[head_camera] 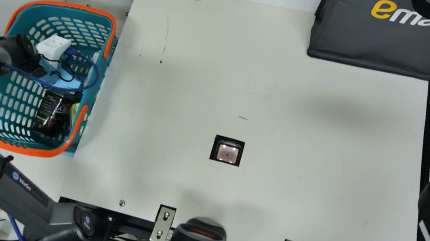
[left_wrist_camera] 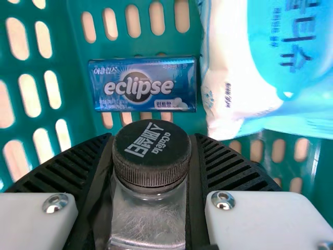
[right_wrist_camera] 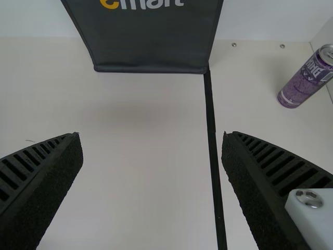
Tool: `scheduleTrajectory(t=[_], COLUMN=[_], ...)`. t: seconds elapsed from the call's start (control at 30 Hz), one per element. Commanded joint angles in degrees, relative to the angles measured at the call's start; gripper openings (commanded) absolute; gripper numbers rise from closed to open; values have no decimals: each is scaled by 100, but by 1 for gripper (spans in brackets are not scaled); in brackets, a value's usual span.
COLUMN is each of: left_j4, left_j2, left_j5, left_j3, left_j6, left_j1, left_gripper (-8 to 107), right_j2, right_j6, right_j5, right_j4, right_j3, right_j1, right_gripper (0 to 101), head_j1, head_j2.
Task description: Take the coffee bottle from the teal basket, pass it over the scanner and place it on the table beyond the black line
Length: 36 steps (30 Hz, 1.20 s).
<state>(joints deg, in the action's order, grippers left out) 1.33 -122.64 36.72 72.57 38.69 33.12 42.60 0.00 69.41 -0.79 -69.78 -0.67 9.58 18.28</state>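
Left claw point(left_wrist_camera: 152, 143) grips coffee bottle point(left_wrist_camera: 148, 216) upright-ish under cap point(left_wrist_camera: 152, 151), in basket point(head_camera: 42, 153) at left, right claw point(right_wrist_camera: 152, 134) wide; probably moderate weight, firm, slick plastic, so best held squarely by upper body, squeeze moderate.

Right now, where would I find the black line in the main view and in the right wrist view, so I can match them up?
Main view: the black line slants down the right side to the bottom edge.
Right wrist view: it runs down right of the middle, seen between the fingers of my right gripper.
Shared landmark: the dark bag, whose corner meets the line's upper end.
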Motion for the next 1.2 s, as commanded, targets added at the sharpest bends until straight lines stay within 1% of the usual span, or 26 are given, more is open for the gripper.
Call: scheduleTrajectory(t=[0.0,0.5,0.9,1.17], left_j4=[-99,-569,-711,-828], left_j2=[111,911,1346,1598], left_j5=[54,421,525,561], left_j3=[-11,-197,-361,-359], left_j6=[75,376,462,478], left_j1=[13,143,220,315], left_gripper=[-8,-8,-8,-8], right_j2=[0,0,0,0], right_j6=[0,0,0,0], right_j5=[0,0,0,0], right_j4=[0,0,0,0], right_j3=[0,0,0,0], right_j1=[0,0,0,0], right_gripper=[95,95,95,95], head_j1=[-166,-166,-166,-166], head_j2=[14,14,14,14])
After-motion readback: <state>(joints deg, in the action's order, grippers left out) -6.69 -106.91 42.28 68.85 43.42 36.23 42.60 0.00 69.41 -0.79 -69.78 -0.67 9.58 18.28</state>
